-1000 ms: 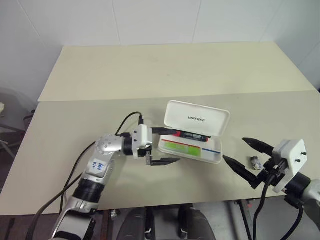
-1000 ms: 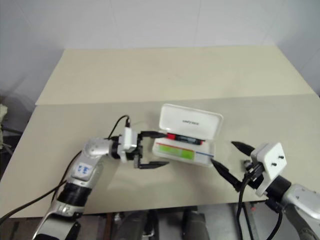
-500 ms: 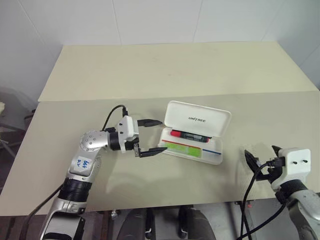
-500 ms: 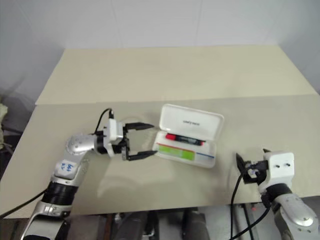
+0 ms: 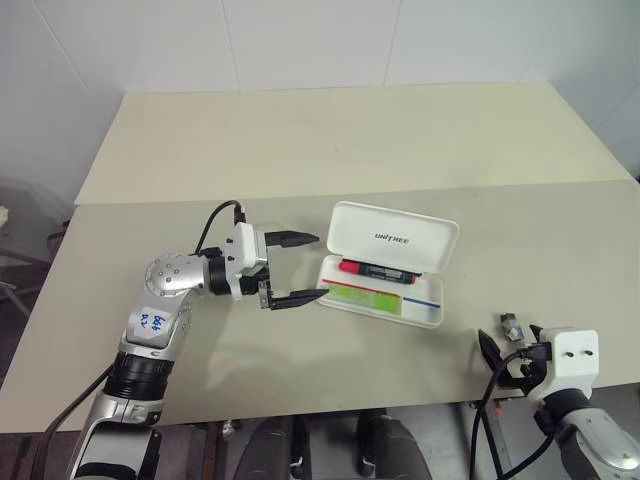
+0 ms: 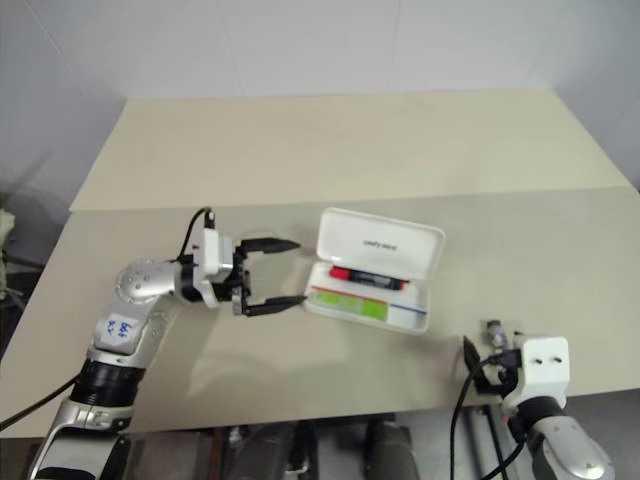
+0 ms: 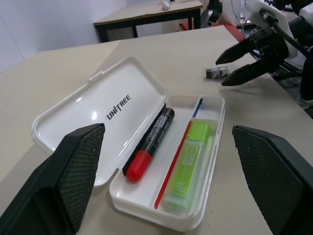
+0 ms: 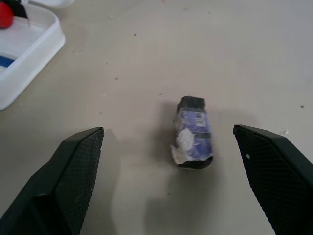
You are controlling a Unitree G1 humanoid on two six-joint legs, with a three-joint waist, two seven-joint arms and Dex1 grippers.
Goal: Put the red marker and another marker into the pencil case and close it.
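Note:
The white pencil case (image 5: 395,238) lies open at mid-table with its lid (image 7: 98,107) tipped back. Inside the base rest the red marker (image 5: 372,268) (image 7: 149,144) and, beside it, the lime-green highlighter (image 5: 358,294) (image 7: 188,161). My left gripper (image 5: 320,266) hovers just left of the case, pointing at it, open and holding nothing. My right gripper (image 5: 503,360) (image 7: 221,72) is low at the table's near right edge, open and empty, with a small blue-wrapped object (image 8: 193,132) lying on the table between its spread fingers (image 8: 73,166).
The small wrapped object (image 5: 512,325) lies near the front edge, to the right of the case. The beige table (image 5: 250,350) joins a second table (image 5: 330,130) behind it along a seam. A white wall stands at the back.
My left gripper has drawn back leftward from the case's end, still open. My right gripper has sunk toward the near table edge, its fingers now around the small wrapped object.

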